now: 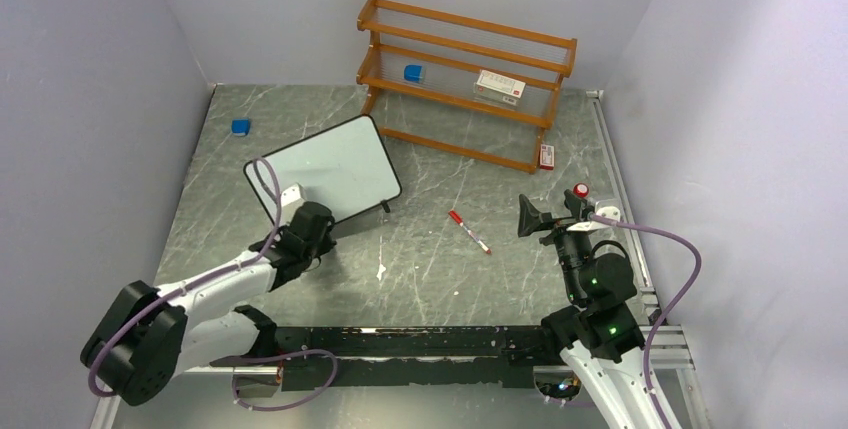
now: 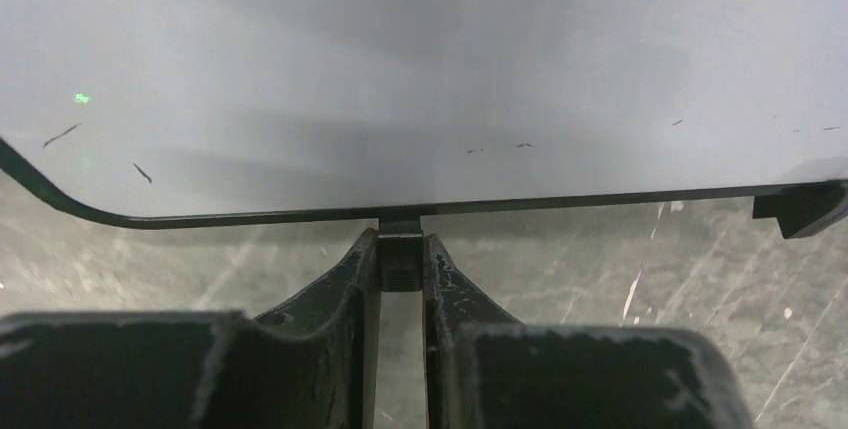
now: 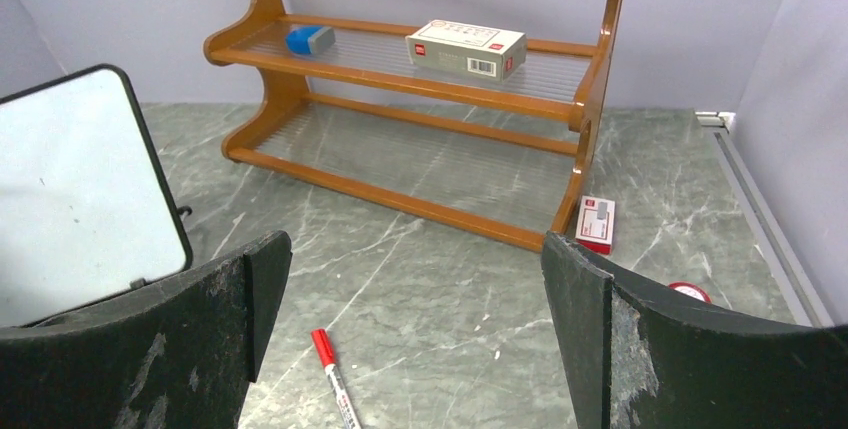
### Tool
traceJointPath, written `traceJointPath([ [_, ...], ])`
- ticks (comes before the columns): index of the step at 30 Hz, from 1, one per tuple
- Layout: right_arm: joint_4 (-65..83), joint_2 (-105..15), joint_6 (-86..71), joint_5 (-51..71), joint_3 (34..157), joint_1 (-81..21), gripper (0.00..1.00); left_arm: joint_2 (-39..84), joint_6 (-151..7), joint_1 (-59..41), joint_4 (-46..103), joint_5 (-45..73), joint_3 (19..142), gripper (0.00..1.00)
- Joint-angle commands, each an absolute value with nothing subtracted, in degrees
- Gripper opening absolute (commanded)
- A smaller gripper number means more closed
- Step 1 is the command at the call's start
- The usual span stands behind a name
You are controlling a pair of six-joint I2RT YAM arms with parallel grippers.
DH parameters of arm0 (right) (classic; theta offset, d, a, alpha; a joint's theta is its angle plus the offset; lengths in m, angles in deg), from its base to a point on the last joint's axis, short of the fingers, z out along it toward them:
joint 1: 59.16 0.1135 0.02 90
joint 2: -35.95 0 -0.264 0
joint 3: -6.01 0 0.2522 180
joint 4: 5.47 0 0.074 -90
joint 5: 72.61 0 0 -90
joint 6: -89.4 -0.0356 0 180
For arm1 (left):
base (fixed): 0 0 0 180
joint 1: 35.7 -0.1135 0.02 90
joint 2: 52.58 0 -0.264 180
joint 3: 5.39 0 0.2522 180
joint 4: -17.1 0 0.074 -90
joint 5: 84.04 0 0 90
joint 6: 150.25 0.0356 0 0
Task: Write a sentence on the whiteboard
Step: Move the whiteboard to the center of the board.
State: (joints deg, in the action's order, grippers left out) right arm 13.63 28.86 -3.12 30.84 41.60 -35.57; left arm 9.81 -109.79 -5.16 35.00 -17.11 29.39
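Red-capped marker [image 1: 469,231]: marble tabletop [image 1: 430,279] open on every side, passable. Left of marker: whiteboard [image 1: 330,164], tilted, blocking. Behind marker: wooden shelf [image 1: 465,79]; red-and-white box [image 1: 546,156] at shelf foot.

One whiteboard [image 1: 325,164]; one shelf [image 1: 465,24]; one red marker [image 1: 468,231]; two blue blocks [image 1: 413,73] [image 1: 241,127]; two boxes [image 1: 499,87] [image 1: 546,156].

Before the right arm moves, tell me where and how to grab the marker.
Grip the marker at mid-barrel, on the white part behind its red cap, coming straight down. It lies flat and slanted on the table with bare surface around it, so turn the open right gripper to close across the barrel.
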Motion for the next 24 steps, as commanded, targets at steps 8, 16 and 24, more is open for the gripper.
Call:
traceJointPath([
  [8,11.9,30.3,-2.6,30.2,40.7,-34.5,1.00,19.8,-129.6,13.1,43.5,-31.1,36.5,0.05],
  [16,12.1,30.5,-2.6,30.2,40.8,-34.3,1.00,28.8,-133.5,19.8,44.4,-33.2,42.4,0.05],
  [24,11.9,30.7,-2.5,30.3,40.6,-34.2,1.00,32.3,-138.9,24.9,47.6,-34.5,45.5,0.05],
])
